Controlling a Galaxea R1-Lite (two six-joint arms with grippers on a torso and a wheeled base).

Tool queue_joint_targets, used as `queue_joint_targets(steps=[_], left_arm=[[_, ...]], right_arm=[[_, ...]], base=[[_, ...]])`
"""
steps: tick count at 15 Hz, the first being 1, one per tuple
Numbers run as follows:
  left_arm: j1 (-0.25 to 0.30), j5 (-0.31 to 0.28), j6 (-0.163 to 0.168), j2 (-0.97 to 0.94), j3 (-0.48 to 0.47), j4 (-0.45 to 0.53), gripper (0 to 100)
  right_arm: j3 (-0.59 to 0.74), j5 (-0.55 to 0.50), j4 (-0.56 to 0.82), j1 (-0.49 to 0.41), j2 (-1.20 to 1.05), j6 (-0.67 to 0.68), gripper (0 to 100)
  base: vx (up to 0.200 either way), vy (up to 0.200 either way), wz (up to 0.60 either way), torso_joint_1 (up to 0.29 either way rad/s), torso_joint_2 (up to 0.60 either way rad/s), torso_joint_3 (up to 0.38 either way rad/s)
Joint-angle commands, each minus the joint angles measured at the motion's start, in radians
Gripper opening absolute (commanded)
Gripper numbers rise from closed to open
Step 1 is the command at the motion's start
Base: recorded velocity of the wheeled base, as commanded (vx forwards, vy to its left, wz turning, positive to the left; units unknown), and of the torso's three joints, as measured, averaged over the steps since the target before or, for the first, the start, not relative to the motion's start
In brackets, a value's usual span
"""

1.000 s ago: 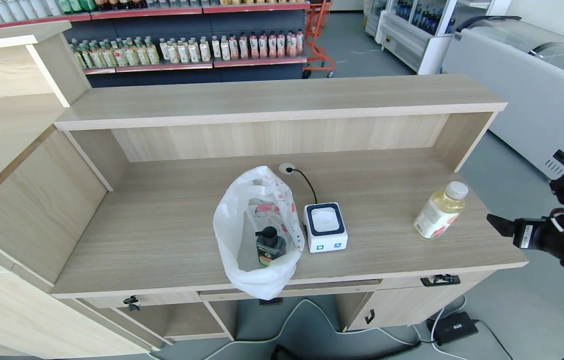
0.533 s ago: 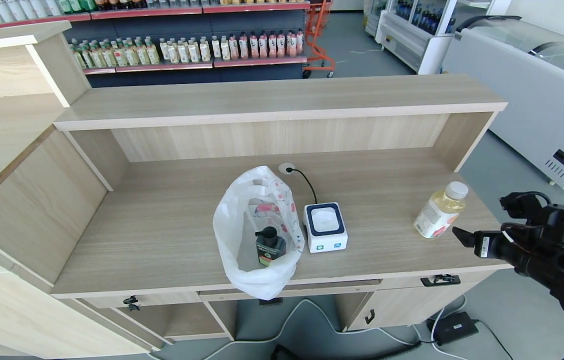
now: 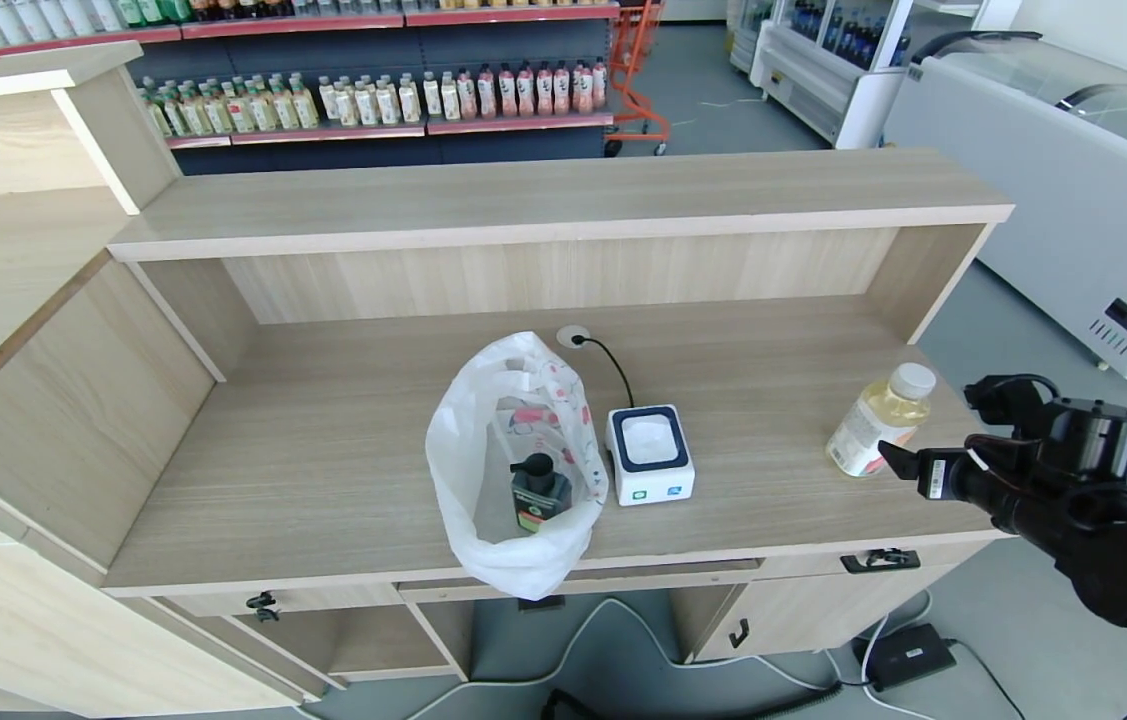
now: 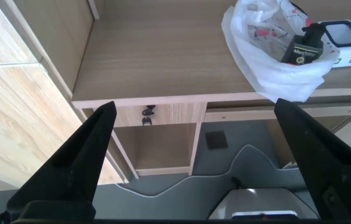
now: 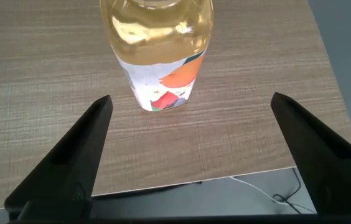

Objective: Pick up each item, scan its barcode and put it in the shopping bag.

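One change: right gripper [image 5: 191, 102] nearer the bottle [image 3: 878, 420].
You see it moved left from the right frame edge, fingers [image 5: 70, 162] spread, bottle upright on the counter [image 3: 773, 400], untouched.

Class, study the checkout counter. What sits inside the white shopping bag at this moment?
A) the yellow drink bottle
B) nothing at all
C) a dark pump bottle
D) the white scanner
C: the dark pump bottle stands inside the shopping bag. The yellow bottle is out on the counter far to the bag's right, and the scanner sits beside the bag.
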Motion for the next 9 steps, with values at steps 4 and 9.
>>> queue_joint_targets(steps=[4, 9], left_arm=[[0.0, 0.0, 0.0, 0.0, 0.0, 0.0, 100], [0.0, 0.0, 0.0, 0.0, 0.0, 0.0, 100]], right_arm=[[-0.08, -0.029, 0.001, 0.013, 0.051, 0.001, 100], [-0.145, -0.029, 0.012, 0.037, 0.098, -0.001, 100]], base=[[0.0, 0.0, 0.0, 0.0, 0.0, 0.0], [0.0, 0.0, 0.0, 0.0, 0.0, 0.0]])
